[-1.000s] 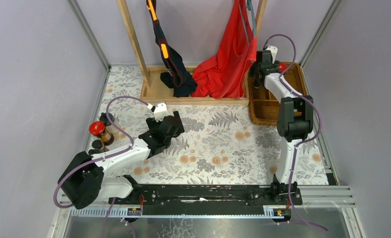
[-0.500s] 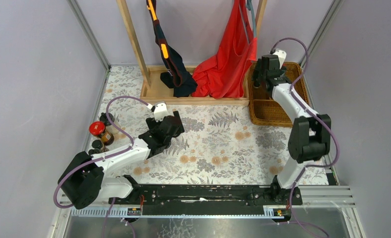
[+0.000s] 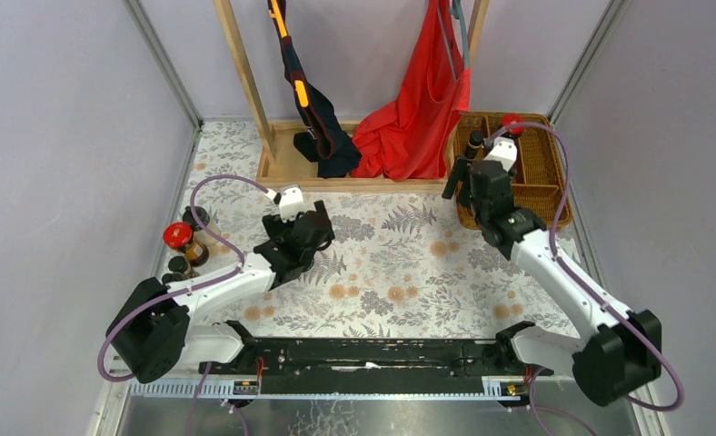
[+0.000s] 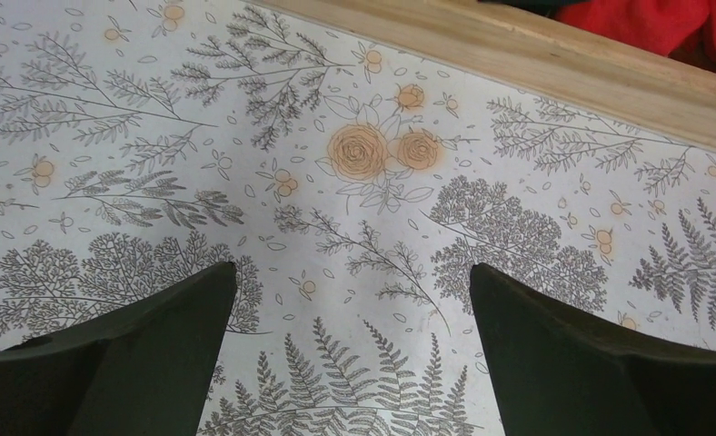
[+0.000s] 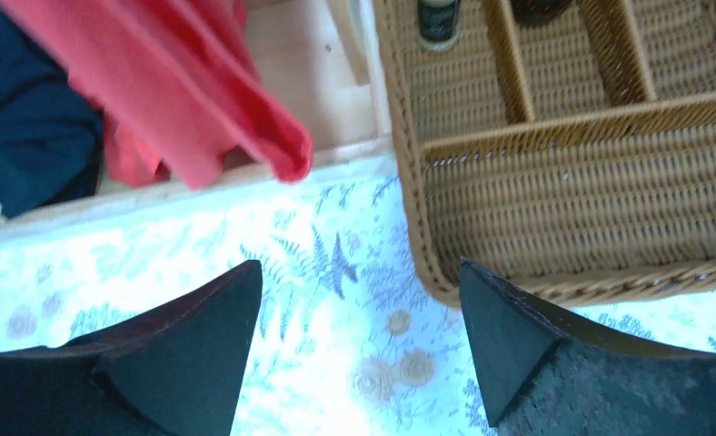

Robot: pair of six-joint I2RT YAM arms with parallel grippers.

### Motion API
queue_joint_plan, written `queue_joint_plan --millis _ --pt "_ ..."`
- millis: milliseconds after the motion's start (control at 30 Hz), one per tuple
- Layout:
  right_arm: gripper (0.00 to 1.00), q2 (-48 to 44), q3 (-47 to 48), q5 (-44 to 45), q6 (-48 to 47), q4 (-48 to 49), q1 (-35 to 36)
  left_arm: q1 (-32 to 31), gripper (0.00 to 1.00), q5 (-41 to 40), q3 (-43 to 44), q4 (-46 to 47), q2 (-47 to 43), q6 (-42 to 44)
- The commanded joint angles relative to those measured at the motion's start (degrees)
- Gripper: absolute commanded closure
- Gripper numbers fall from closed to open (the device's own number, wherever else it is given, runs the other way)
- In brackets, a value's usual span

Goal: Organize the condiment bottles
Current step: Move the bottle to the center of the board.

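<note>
A dark jar with a red lid (image 3: 177, 236) stands at the table's left edge, with black-capped bottles (image 3: 180, 266) close around it. A second red-lidded jar (image 3: 512, 121) stands in the far part of the wicker basket (image 3: 529, 195). A black-capped bottle (image 3: 475, 142) stands at the basket's far left and shows as a pale bottle in the right wrist view (image 5: 439, 18). My right gripper (image 3: 457, 184) (image 5: 361, 268) is open and empty over the table by the basket's near left corner (image 5: 427, 263). My left gripper (image 3: 323, 224) (image 4: 353, 272) is open and empty over the floral cloth.
A wooden clothes rack base (image 3: 286, 168) with a hanging red cloth (image 3: 418, 109) and a dark garment (image 3: 323, 136) stands at the back. The red cloth's hem (image 5: 245, 136) hangs close to the basket's left wall. The basket has woven dividers (image 5: 563, 113). Walls enclose the table on both sides.
My right arm has drawn back from the far part of the basket to its near left corner. The red-lidded jar stays in the basket. The left arm has barely moved.
</note>
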Motion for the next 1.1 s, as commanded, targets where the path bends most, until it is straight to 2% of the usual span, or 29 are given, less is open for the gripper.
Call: queue_joint_plan --millis 0,333,533,700,833,1067 --pt "0.14 -7.04 -4.52 2.43 2.41 0.86 3.90 0.41 0.00 -3.97 1.77 -0.65 -0.70 -1.58" --pt "0.09 -15.12 -10.54 1.58 -0.21 2.37 6.97 1.44 0.00 -6.49 3.53 -5.55 -2.35 -3.69" --pt "0.09 -18.40 -14.39 -2.32 -0.08 4.66 7.35 1.45 0.00 -11.54 6.01 -12.63 -5.35 -7.55" --pt "0.09 -18.53 -15.20 -3.88 -1.85 5.08 7.81 1.51 0.00 -12.57 7.00 -16.17 -7.44 -8.92" --pt "0.09 -19.38 -16.23 -6.68 -1.41 6.17 7.87 1.57 0.00 -16.63 9.79 -22.78 -7.95 -12.40" --pt "0.08 -21.05 -17.93 -7.51 -0.64 6.80 7.84 5.92 0.00 -15.06 11.47 -27.42 -10.04 -14.21"
